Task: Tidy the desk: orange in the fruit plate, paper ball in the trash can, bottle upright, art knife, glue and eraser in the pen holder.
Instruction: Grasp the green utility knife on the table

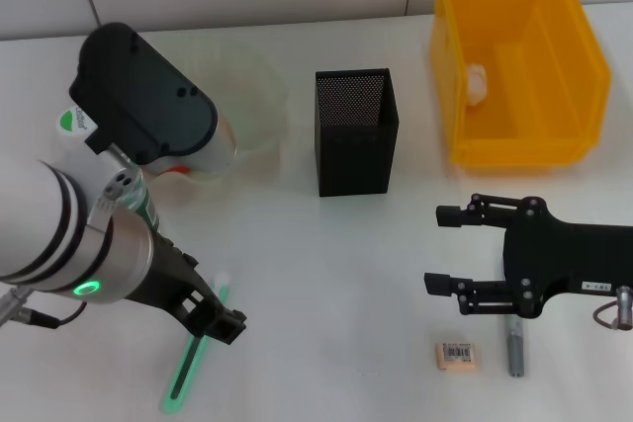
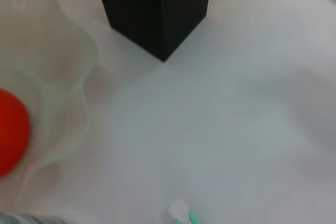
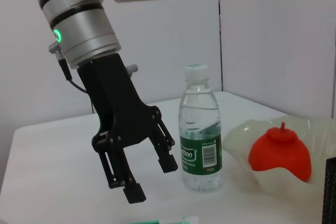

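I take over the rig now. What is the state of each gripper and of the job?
Left gripper: open, over the green knife on the table. Right gripper: open, holds nothing, above the eraser and grey glue stick.
Done: orange in plate, bottle upright, paper ball in yellow bin.
Left: knife, glue stick, eraser into the black holder.
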